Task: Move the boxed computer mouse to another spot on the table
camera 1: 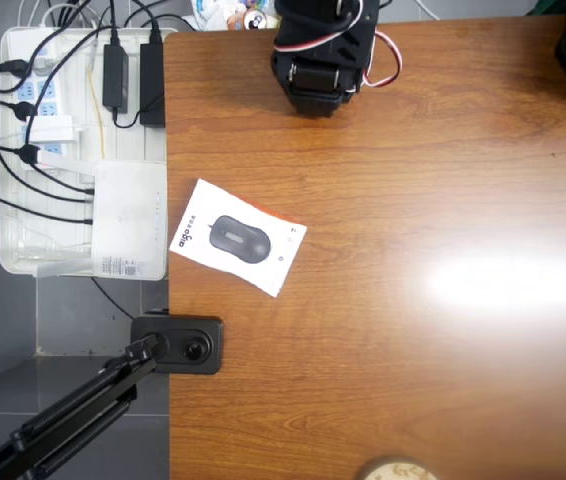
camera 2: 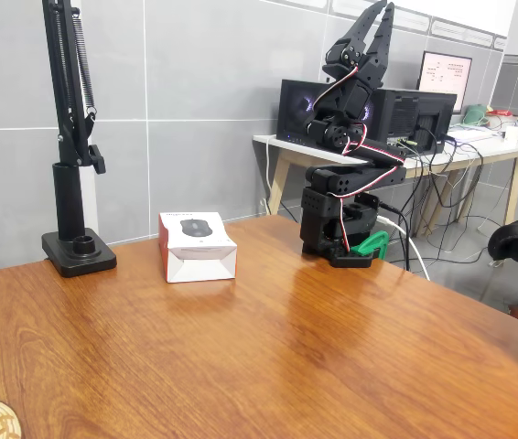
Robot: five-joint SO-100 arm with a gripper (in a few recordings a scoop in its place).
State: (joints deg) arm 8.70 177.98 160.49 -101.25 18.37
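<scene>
The boxed computer mouse (camera 1: pixel 238 237) lies flat near the left edge of the table (camera 1: pixel 413 180), white with a dark mouse pictured on top. In the fixed view the boxed computer mouse (camera 2: pixel 197 245) sits at the table's (camera 2: pixel 268 347) far edge, showing an orange-red side. The black arm (camera 1: pixel 318 50) stands folded at the table's top edge in the overhead view. In the fixed view my gripper (camera 2: pixel 380 11) points straight up, well above and to the right of the box, fingertips together and holding nothing.
A white tray (camera 1: pixel 23 255) of power strips and cables, with a white router-like box (camera 1: pixel 128 215), sits beside the table's left edge. A black stand base (camera 1: pixel 178 343) (camera 2: pixel 78 251) is clamped near the box. A round wooden coaster (camera 1: pixel 395 470) lies at the near edge.
</scene>
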